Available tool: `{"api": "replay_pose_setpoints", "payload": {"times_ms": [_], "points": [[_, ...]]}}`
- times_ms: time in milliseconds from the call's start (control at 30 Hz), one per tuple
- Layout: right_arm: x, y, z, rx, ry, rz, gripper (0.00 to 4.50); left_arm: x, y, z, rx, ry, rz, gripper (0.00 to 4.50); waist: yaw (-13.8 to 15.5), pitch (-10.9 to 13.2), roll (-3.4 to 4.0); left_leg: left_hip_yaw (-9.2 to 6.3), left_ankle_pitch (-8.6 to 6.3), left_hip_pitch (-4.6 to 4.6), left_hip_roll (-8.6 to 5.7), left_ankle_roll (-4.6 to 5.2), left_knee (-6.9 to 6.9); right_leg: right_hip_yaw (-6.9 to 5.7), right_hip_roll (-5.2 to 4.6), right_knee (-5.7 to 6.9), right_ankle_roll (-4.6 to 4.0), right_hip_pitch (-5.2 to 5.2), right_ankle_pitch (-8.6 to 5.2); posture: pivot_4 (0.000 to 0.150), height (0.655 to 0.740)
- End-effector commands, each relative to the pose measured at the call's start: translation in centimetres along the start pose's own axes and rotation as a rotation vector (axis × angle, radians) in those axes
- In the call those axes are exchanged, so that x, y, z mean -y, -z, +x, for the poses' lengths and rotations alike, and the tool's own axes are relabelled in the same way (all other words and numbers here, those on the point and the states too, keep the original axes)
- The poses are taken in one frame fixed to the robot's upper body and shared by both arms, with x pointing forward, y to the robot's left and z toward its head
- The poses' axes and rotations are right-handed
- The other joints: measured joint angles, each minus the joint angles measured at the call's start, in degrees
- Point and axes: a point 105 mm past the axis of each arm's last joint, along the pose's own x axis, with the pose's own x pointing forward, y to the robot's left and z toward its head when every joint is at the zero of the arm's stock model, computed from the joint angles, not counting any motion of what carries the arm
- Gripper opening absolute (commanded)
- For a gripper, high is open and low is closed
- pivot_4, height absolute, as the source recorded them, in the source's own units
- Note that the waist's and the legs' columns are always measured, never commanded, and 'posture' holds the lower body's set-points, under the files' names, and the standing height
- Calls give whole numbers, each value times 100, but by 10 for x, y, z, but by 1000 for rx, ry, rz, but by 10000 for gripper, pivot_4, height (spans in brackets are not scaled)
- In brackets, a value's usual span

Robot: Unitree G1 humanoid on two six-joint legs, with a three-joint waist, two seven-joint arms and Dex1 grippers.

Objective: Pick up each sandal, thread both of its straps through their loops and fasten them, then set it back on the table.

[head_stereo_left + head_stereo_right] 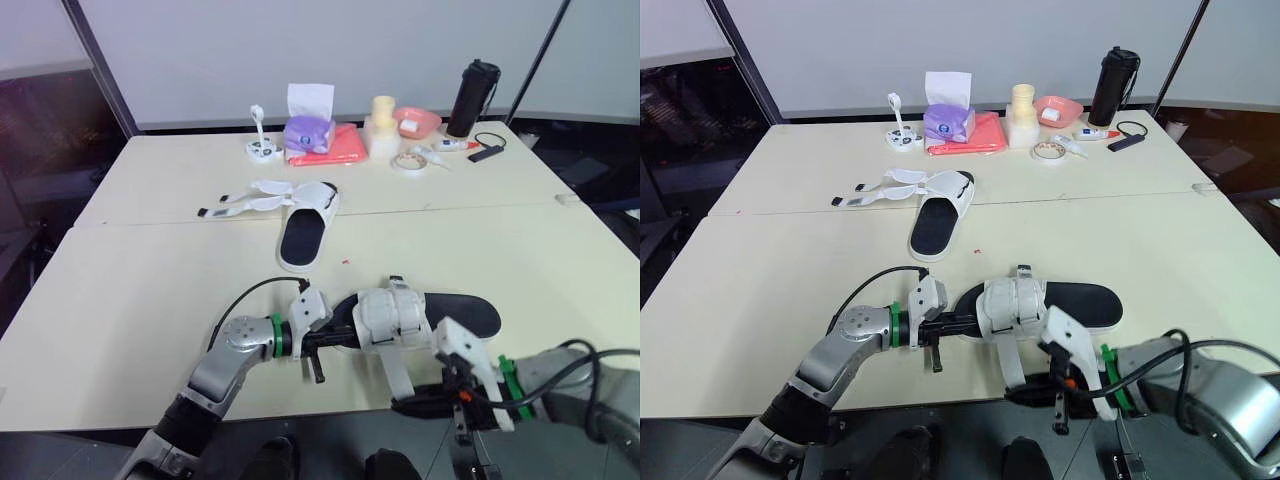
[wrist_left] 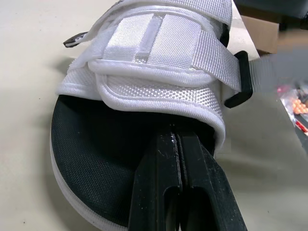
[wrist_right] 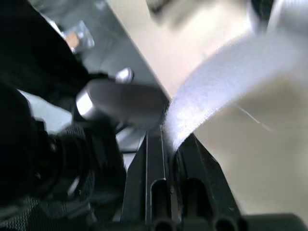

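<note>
Sandal [image 1: 410,315] under work lies by the near edge of the table [image 1: 150,300], its long axis running left to right across the robot. The left gripper [image 1: 322,340] meets its left end, jaws pinched shut on the black sole. The right gripper [image 1: 418,404], jaws clamped on the loose white strap [image 1: 390,370], sits nearer the robot, so the strap likely must go up and away.

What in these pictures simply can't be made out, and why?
Left gripper fingertips: left wrist view, tucked under the near sandal upper.
Strap in right gripper: right wrist view, blurred, cut off by the edge.
Far sandal loops: head views, too small.
</note>
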Motion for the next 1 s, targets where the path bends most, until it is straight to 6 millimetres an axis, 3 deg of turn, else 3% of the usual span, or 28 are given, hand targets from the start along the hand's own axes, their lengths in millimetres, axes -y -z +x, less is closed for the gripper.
{"api": "replay_pose_setpoints", "payload": {"times_ms": [33,233,400,533,1000], "points": [[-7,-30,-11,30,-22,-145,148,1,27,-3,-99,-3,-67,0,1,0,0,0,0,-1,0,0,0,0,-1,-2,-1,0,0,1500,7400],[33,-74,-12,89,70,-279,148,0,25,-1,-99,1,-66,0,-4,3,2,0,-1,-18,-5,3,-3,-1,-3,-16,1,-10,2,1500,7400],[71,-72,1,57,125,-304,148,-1,25,-1,-98,-4,-62,0,-13,3,3,2,-1,-18,-11,3,-3,-2,0,-13,17,-14,11,1500,7400],[87,-72,7,55,143,-308,148,-1,25,-3,-100,-15,-67,0,-23,2,4,1,0,-17,-12,3,1,-1,4,0,19,-17,13,1500,7400],[114,-75,12,60,189,-308,148,4,27,-4,-131,10,-78,0,-48,2,4,0,0,5,-7,2,16,7,13,43,19,-16,14,1500,7400]]}}
